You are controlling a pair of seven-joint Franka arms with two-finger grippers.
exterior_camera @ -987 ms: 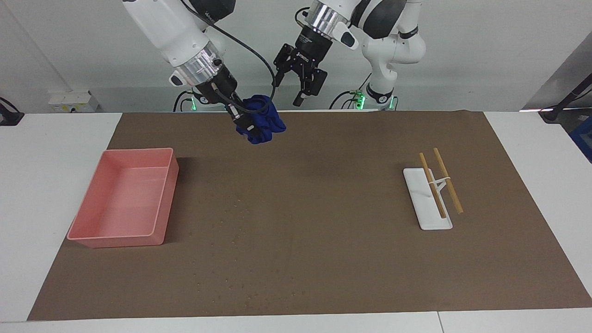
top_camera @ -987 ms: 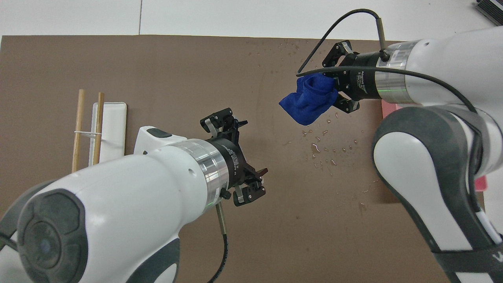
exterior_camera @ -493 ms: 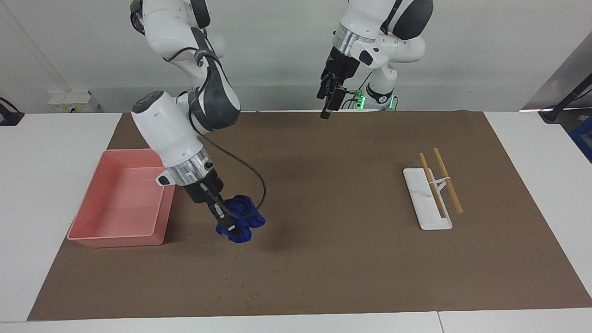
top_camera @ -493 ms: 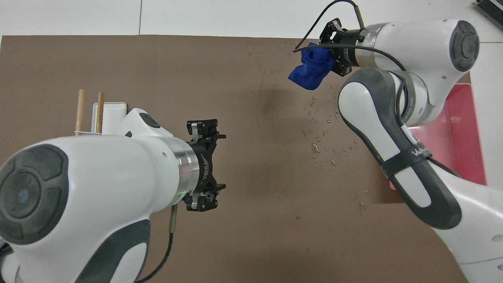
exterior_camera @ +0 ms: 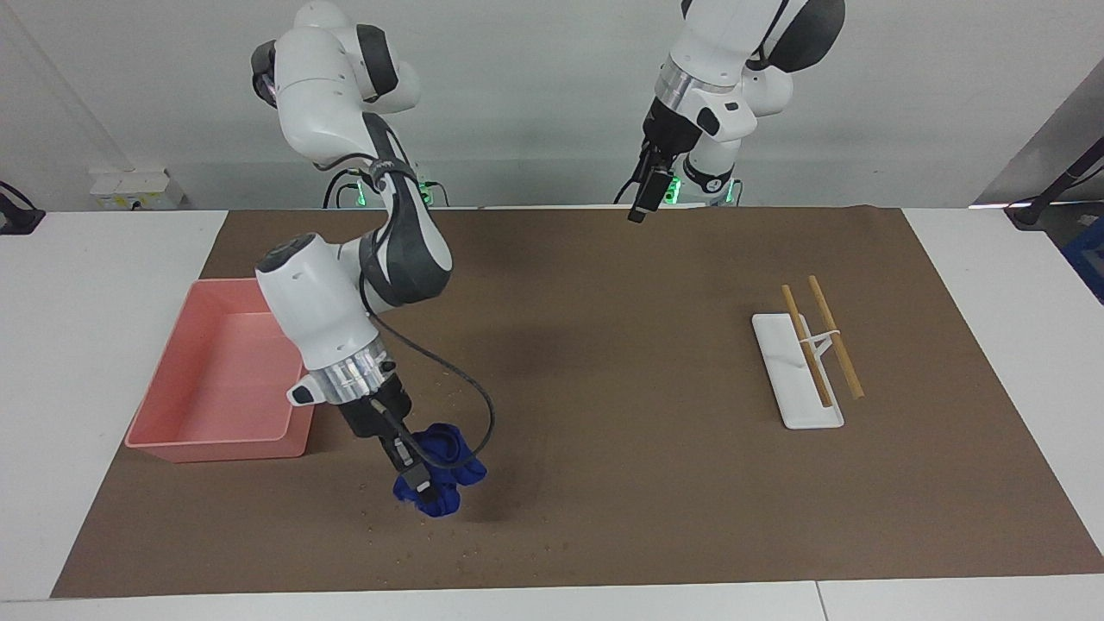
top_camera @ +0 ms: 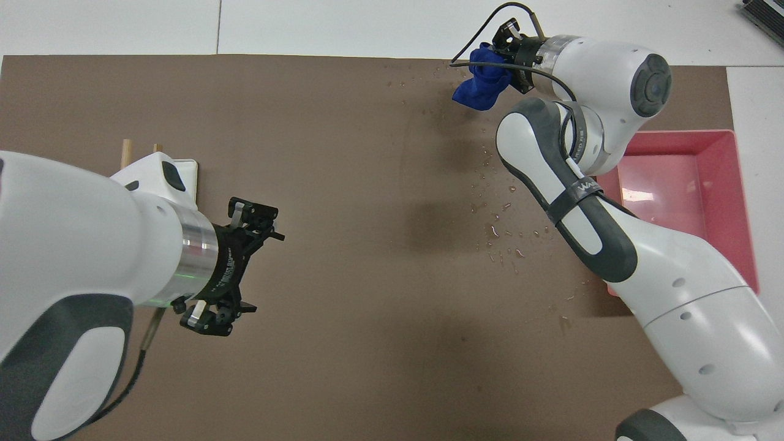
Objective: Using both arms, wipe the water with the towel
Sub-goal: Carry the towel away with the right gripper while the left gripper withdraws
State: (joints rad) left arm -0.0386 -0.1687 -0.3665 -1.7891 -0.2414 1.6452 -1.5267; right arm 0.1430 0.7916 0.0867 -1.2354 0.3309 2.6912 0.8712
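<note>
**Blue towel held above the mat**

Blue towel [exterior_camera: 440, 477] sits clamped in the right gripper [exterior_camera: 420, 489], jaws closed on it, above the brown mat [exterior_camera: 604, 362] on the table, farther from the robots than the pink tray [exterior_camera: 226, 379], among water [top_camera: 502, 226] specks. Left gripper [top_camera: 229, 266] moves w/ jaws spread open, high over the mat's left part; white holder [exterior_camera: 793, 371] w/ sticks lies toward the left arm's end.
</note>
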